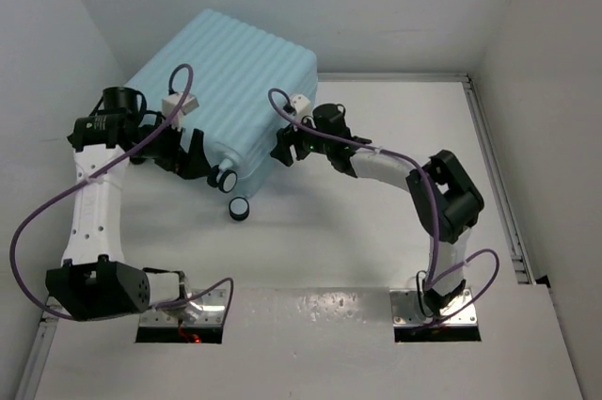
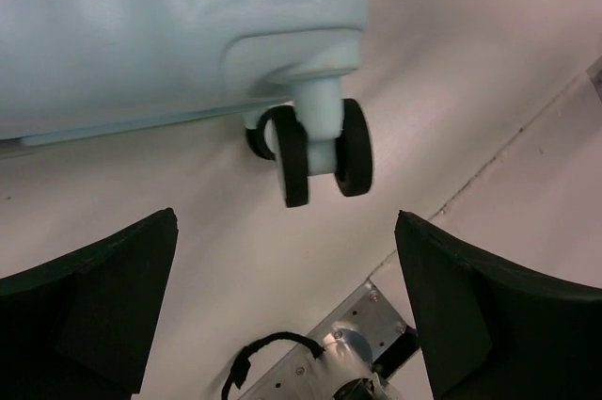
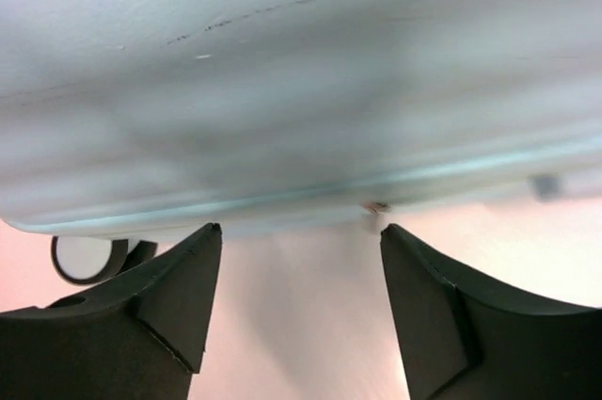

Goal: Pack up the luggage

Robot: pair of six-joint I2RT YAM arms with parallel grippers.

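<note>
step: likely securing the shut pale aqua ribbed hard-shell suitcase [image 1: 226,75], just ahead of both pincers | left pincer [image 1: 193,157] wide, empty, facing black wheel [image 2: 320,151] | right pincer [image 1: 285,148] parted, empty, at seam | next: probably a precise seam grip

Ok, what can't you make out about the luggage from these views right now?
Inside the luggage: it is closed, hidden in all views.
Its far side: top view, hidden by its own bulk.
Right wrist view: luggage blurred, filling the upper part of the frame; whether the right gripper touches it is unclear.
Left wrist view: one wheel corner shows; the rest is cut off.
</note>
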